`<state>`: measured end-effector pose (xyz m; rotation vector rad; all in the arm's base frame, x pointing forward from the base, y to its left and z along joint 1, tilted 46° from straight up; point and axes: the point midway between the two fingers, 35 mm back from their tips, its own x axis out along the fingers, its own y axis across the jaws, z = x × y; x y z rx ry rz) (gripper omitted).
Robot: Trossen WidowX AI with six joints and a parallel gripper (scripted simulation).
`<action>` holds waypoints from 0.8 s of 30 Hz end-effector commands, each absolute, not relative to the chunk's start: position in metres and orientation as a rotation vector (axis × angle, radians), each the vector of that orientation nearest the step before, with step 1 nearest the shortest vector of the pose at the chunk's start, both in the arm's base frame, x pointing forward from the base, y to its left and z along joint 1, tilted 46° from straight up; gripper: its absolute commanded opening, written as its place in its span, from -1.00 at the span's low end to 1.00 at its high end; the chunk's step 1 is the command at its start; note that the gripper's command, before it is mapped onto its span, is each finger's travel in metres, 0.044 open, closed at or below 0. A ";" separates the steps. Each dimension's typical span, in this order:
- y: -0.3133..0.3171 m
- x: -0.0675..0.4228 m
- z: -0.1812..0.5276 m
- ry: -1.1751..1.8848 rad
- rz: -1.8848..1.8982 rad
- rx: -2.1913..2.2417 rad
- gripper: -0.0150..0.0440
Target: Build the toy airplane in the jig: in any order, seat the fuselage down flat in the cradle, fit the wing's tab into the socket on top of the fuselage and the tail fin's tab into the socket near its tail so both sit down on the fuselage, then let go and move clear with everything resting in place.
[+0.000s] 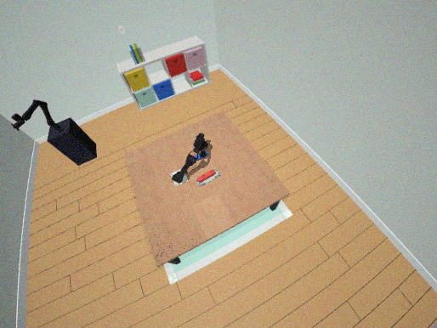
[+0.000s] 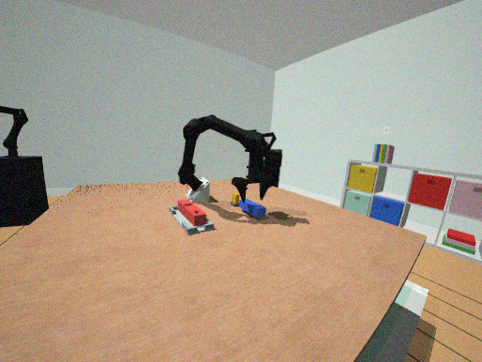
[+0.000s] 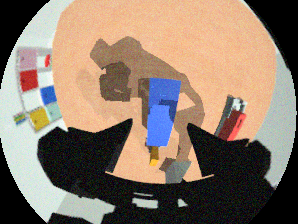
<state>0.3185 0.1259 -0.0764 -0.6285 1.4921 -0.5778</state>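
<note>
The pincer (image 2: 253, 192) hangs wide open and empty, directly above the blue wing (image 2: 252, 207) lying on the table. The red fuselage (image 2: 191, 211) sits in its cradle (image 2: 204, 228) off to one side, the small yellow tail fin (image 2: 235, 198) just beside the wing. The wing pick-up seems in hand; next, lower straight down and close across the wing's narrow width.

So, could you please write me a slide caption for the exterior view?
Open pincer poised above the blue wing, red fuselage already in its jig.
</note>
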 end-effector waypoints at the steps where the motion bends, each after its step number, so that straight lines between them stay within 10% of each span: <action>1: 0.121 0.319 -0.081 1.492 -0.578 -0.638 1.00; 24: 0.098 0.318 -0.102 1.491 -0.580 -0.639 0.82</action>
